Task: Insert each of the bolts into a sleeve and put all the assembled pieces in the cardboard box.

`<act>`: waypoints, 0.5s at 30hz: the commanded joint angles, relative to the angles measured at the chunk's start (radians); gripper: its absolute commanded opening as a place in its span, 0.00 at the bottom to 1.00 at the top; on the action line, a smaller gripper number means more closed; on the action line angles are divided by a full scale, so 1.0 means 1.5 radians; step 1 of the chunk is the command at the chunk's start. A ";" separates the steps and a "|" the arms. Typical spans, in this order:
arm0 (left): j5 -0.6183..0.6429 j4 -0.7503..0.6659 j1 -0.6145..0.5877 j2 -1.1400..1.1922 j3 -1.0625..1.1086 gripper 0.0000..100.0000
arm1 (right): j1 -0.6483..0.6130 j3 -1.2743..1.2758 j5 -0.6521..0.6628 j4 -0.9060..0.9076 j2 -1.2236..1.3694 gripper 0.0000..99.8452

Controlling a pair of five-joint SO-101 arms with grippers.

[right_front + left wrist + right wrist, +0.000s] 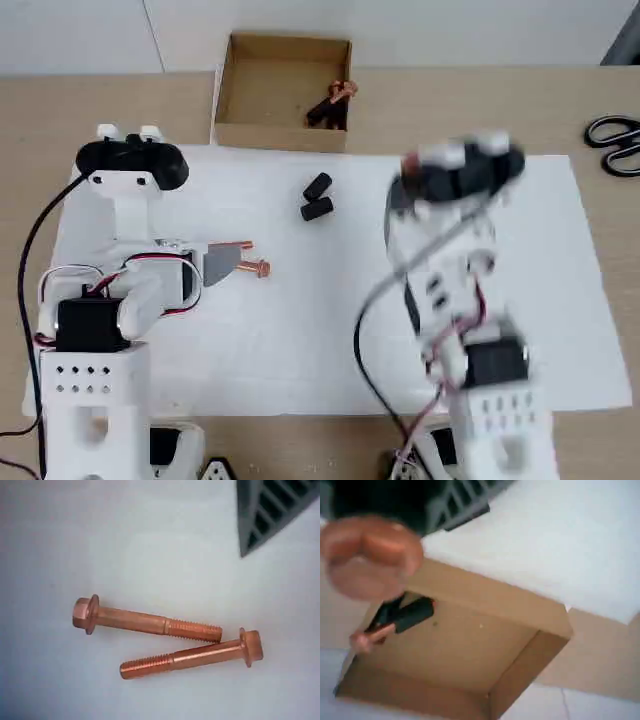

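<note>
Left gripper (232, 262) sits just beside two loose bolts; right gripper (410, 192) carries a copper bolt.

I cannot tell how wide the left gripper stands. On the white paper (300, 340) the first bolt (145, 620) and second bolt (192, 655) lie close together, heads pointing opposite ways. Between the arms, the far sleeve (317, 185) and near sleeve (317, 209) lie just beside each other, both black. My right gripper is clamped on the held bolt (370, 555), a close blur. Beyond the paper, the cardboard box (245, 95) contains assembled pieces (335, 103).
</note>
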 commanded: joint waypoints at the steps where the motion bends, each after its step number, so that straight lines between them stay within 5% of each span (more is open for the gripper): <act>1: -0.003 0.019 -0.006 -0.012 -0.027 0.33 | 0.005 -0.244 0.005 -0.069 0.252 0.00; 15: -0.003 0.043 -0.006 -0.012 0.034 0.33 | -0.061 -0.759 0.007 -0.390 0.947 0.00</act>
